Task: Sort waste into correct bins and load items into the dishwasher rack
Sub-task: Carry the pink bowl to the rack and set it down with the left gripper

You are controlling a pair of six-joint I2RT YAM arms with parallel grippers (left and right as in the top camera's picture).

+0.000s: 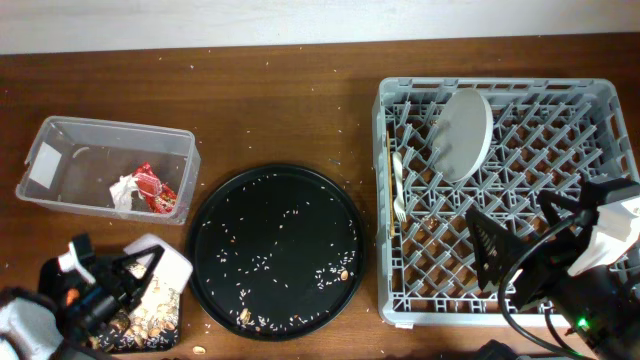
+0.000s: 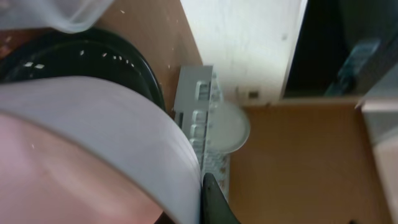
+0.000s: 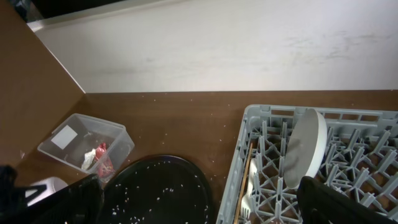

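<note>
Left arm (image 1: 45,310), seven o'clock, wears black casing, a white shell; right arm (image 1: 605,240), four o'clock, shows black triangular fingers (image 1: 490,250), white housing, looping black cables (image 1: 515,305), a small green light (image 1: 583,322).

Grey plastic rack (image 1: 520,86), wooden table (image 1: 270,110)

We see a brown wooden tabletop (image 1: 280,100) sprinkled with small white crumbs (image 1: 337,160). A clear plastic tub (image 1: 60,135) sits at ten o'clock. A round black tray (image 1: 270,215) lies at six o'clock, just short of the tub. At eight o'clock, a shallow black tray (image 1: 172,310) lies beside the round one. A large grey rack (image 1: 390,300) fills the three o'clock side, close to the round tray's edge.
</note>
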